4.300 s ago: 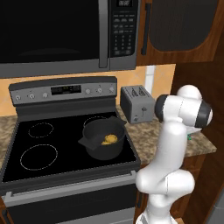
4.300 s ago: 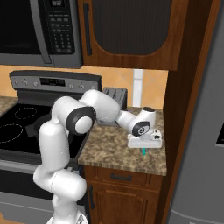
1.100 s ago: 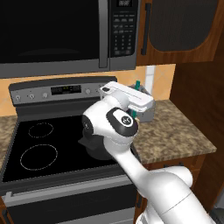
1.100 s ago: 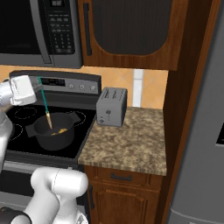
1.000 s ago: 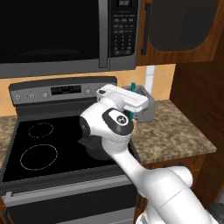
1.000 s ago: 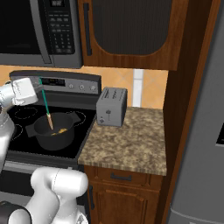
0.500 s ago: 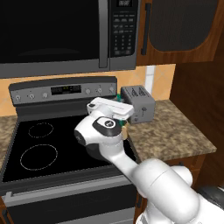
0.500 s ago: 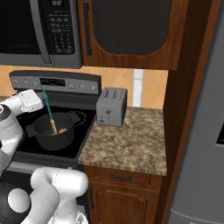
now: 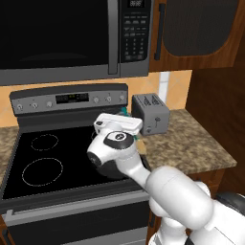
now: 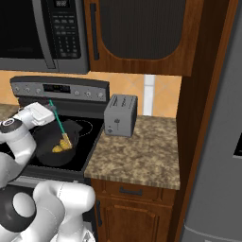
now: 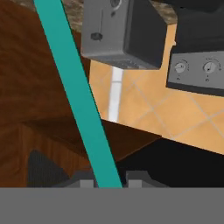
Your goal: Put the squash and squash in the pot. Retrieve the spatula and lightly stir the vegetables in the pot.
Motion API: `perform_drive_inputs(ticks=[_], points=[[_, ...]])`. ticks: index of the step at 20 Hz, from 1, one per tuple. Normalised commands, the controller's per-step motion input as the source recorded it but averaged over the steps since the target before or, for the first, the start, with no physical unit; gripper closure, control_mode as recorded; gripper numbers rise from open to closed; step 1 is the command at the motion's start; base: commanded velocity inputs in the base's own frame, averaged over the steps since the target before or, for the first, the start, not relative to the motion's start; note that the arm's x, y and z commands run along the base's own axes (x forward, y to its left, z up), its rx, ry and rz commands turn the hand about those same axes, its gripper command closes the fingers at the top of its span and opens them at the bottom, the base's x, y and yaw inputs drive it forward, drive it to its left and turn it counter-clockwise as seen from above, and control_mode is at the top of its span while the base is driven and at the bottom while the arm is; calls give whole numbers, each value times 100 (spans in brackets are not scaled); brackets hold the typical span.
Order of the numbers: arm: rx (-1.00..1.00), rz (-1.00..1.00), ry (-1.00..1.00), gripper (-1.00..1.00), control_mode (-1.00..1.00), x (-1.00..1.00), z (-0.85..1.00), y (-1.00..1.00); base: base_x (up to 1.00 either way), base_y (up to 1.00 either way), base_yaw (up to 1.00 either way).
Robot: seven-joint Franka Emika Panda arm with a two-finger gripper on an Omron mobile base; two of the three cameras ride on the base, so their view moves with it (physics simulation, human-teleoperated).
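- The hand [image 10: 46, 113] is gripping the spatula [image 10: 60, 124] by its teal handle.
- The spatula's blade is dipping into the pot [image 10: 47, 152] on the stove [image 10: 87, 127], touching the squash [image 10: 58, 148].

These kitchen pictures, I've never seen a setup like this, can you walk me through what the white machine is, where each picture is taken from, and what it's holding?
Everything here is a computer-rendered kitchen. The white machine is a robot arm on a base that can drive. Two cameras ride on that base, one behind the arm on each side, so two pictures show the same stove from two sides. The third comes from a camera on the hand itself, looking along the gripper.

On the stove stands a dark pot holding small yellow-orange squash pieces. A grey toaster sits on the speckled counter, under a wall cabinet.

The gripper is shut on a spatula: its teal handle slants down and its pale blade reaches into the pot, among the squash.
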Motion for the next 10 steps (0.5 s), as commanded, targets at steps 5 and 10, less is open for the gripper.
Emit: perform_drive_inputs(ticks=[5,10], points=[[3,11,1,100,-100,2,30,57,0,0,0],[9,8,8,100,-100,1,19,48,0,0,0]])
